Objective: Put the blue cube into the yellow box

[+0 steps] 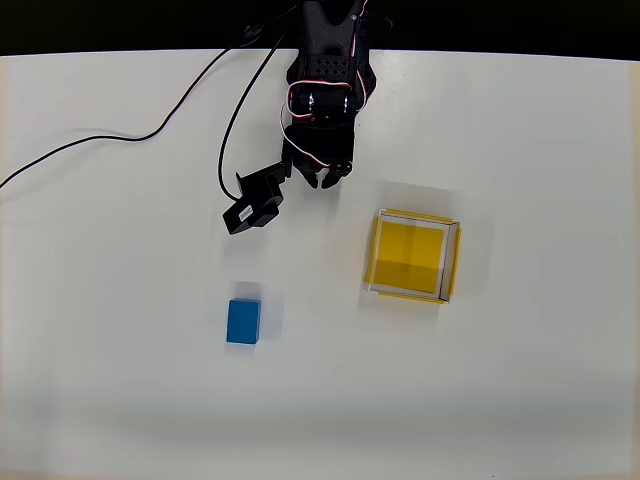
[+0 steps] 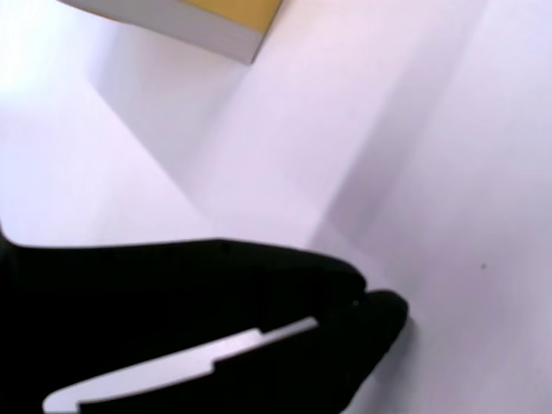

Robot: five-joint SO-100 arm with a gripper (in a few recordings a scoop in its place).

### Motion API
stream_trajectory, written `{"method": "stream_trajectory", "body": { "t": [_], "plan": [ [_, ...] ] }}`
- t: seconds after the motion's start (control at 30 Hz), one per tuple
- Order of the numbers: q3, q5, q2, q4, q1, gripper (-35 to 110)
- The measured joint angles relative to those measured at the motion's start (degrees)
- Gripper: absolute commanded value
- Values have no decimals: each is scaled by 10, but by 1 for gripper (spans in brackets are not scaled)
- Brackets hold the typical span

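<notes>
Reaching for the blue cube [image 1: 243,321] well ahead, I should spread my nearly closed, empty jaws first.

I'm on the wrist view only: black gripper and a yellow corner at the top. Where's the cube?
Observer: Overhead, the blue cube lies on the table, left of the yellow box and apart from it.
Operator: Anything in the box?
Observer: No, its yellow floor is bare.
Operator: Where's my gripper?
Observer: The gripper is near the table's top edge, between cube and box sideways, holding nothing.
</notes>
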Motion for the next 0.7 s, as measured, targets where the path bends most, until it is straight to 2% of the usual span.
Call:
{"method": "stream_trajectory", "body": {
  "t": [0.3, 0.7],
  "plan": [
    [0, 87, 0, -3, 13, 1],
    [0, 59, 0, -3, 31, 1]
  ]
}}
